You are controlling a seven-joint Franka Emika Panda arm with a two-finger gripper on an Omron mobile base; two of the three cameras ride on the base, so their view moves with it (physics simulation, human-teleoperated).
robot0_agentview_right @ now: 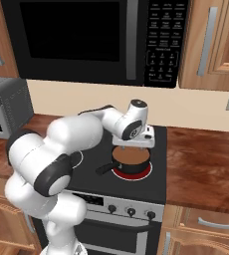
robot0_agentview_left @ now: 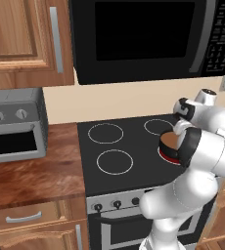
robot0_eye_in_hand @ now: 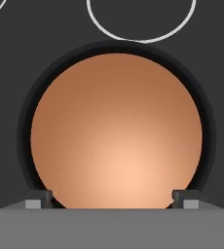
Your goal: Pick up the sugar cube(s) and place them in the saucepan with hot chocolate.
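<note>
Two-finger gripper [robot0_eye_in_hand: 113, 198], jaws wide & holding nothing, hangs right above small dark round saucepan [robot0_agentview_right: 131, 160] w/ brown hot chocolate; no sugar cube visible, drop prob. done.

Evenly lit, flat rendered light, moderately bright; no hard shadows. Soft pale glow low on the hot chocolate [robot0_eye_in_hand: 116, 131], dimming toward its rim. Faint sheen on microwave door [robot0_agentview_left: 139, 34] above. Slightly soft focus throughout.

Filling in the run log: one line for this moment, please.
gripper: above saucepan | jaws: open, empty | saucepan: on red-lit burner | sugar cube: not visible
</note>
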